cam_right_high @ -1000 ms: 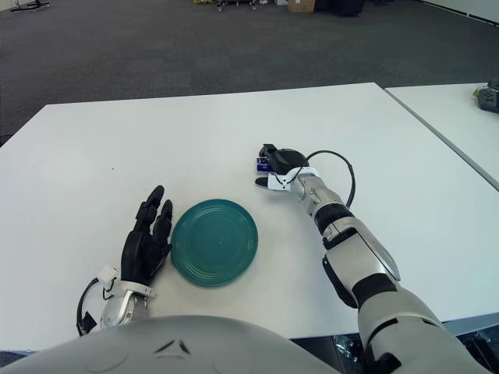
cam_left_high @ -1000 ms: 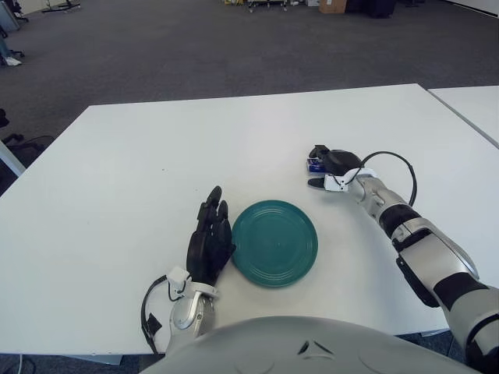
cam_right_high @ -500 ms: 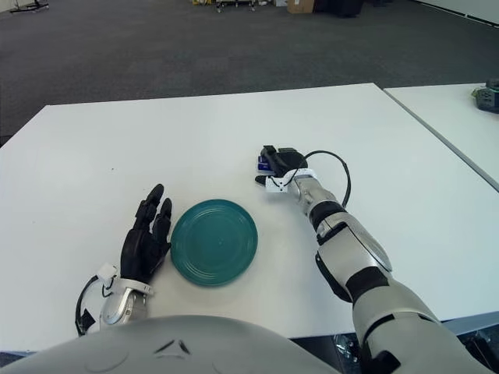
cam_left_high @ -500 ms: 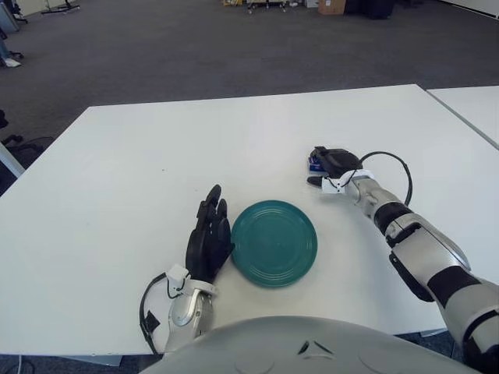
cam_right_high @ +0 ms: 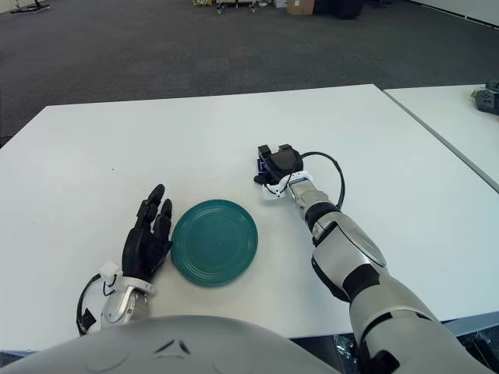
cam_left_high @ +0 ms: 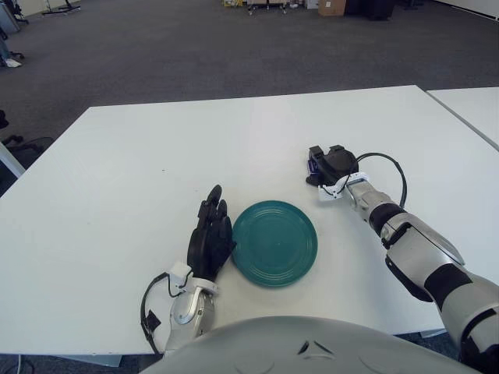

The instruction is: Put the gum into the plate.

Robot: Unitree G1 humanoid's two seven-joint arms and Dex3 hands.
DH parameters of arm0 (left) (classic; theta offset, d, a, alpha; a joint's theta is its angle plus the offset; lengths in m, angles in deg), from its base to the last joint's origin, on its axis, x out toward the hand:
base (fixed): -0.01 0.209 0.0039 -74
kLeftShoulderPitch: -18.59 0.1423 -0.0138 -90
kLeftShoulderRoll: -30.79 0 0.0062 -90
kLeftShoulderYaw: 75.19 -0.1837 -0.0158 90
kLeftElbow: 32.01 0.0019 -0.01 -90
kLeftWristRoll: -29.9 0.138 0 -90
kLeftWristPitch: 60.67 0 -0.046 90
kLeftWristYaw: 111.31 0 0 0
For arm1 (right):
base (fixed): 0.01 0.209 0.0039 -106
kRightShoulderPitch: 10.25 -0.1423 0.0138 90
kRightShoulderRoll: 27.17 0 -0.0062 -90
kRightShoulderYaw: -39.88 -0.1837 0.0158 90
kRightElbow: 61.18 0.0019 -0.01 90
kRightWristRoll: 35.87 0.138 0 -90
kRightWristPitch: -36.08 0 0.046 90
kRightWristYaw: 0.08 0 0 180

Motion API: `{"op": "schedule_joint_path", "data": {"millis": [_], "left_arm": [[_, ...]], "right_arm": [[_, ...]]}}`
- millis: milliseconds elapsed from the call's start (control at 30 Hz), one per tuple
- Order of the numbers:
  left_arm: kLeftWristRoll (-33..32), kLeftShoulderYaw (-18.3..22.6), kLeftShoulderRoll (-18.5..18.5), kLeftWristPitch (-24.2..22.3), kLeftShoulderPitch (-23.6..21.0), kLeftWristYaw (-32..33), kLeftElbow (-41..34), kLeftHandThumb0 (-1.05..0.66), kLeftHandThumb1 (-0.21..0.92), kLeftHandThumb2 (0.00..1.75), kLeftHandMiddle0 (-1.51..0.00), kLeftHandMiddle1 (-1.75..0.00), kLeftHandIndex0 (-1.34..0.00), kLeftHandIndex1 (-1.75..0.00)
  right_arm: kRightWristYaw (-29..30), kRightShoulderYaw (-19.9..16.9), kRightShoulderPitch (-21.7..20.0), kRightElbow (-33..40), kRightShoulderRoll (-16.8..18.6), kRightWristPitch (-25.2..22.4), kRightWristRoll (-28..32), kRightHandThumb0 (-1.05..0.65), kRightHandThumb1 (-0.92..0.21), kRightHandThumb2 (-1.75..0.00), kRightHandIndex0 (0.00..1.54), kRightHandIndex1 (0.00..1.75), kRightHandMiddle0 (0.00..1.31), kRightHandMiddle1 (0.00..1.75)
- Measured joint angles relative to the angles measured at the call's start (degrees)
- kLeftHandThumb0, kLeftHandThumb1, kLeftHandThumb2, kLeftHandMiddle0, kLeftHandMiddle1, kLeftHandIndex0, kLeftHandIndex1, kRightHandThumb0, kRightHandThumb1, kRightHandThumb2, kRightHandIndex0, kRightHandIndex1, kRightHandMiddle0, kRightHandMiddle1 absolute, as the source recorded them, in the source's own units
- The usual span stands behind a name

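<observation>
1. Black fingers of the right hand (cam_left_high: 330,164) are curled over the gum (cam_left_high: 313,164), a small blue pack on the white table (cam_left_high: 140,156); only a sliver of blue shows at the hand's left edge. The fingers look closed on the pack, and it seems to sit on the tabletop, though the hand hides where they meet.
2. Gum and right hand are beyond the right side of the green plate (cam_left_high: 274,242), apart from it, and the plate holds nothing.
3. Fingers of the left hand (cam_left_high: 210,238) are stretched out straight and close together, holding nothing; the hand shows just beside the plate's left rim.
4. Only the right eye view shows a dark object (cam_right_high: 487,97) on a second table (cam_right_high: 460,132) at the far right edge.
5. Only the left eye view shows a dark bundle (cam_left_high: 22,146) on the floor by the table's left edge.
</observation>
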Motion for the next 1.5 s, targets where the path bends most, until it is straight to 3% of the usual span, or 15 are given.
{"op": "schedule_joint_path", "data": {"millis": [233, 400, 500, 967, 1267, 1500], "left_arm": [[-0.84, -0.26, -1.17, 1.14, 1.55, 0.03, -0.67, -0.85, 0.92, 0.54, -0.11, -0.02, 0.00, -0.62], [-2.41, -0.27, -1.21, 1.41, 1.76, 0.14, -0.67, -0.83, 0.92, 0.46, -0.17, -0.02, 0.00, -0.89], [-3.05, -0.31, -1.23, 1.51, 1.95, 0.41, -0.67, -0.84, 0.92, 0.43, -0.19, -0.02, 0.00, -0.96], [-3.99, -1.20, -1.22, 1.88, 2.06, 2.17, -0.85, -0.85, 0.92, 0.39, -0.20, -0.01, -0.01, -0.96], [-3.81, -1.34, -1.19, 2.02, 2.10, 2.82, -1.21, -0.85, 0.92, 0.42, -0.19, 0.00, -0.01, -0.98], [-2.11, -1.45, -1.14, 2.03, 2.10, 3.15, -1.51, -0.86, 0.92, 0.48, -0.17, 0.00, 0.00, -0.76]], "right_arm": [[3.36, 0.97, 0.14, -0.70, 0.54, -0.46, -0.30, -0.63, -0.92, -0.95, 0.79, 1.74, 0.50, 1.75], [5.21, 0.64, 0.53, -0.77, 0.64, -0.37, 0.26, -0.57, -0.92, -0.91, 0.90, 1.75, 0.62, 1.75], [6.23, 0.36, 0.82, -0.80, 0.63, -0.20, 0.57, -0.54, -0.92, -0.88, 0.94, 1.75, 0.66, 1.75], [12.43, -0.67, 2.12, -0.97, 0.03, 1.37, 0.91, -0.49, -0.92, -0.80, 1.07, 1.75, 0.75, 1.75], [14.47, -5.15, 1.86, -1.00, 1.40, 3.56, 4.87, -0.47, -0.92, -0.74, 1.15, 1.75, 0.87, 1.75], [15.70, -6.89, 2.54, 5.26, 0.25, 9.71, 5.23, -0.48, -0.92, -0.67, 1.21, 1.75, 0.95, 1.75]]}}
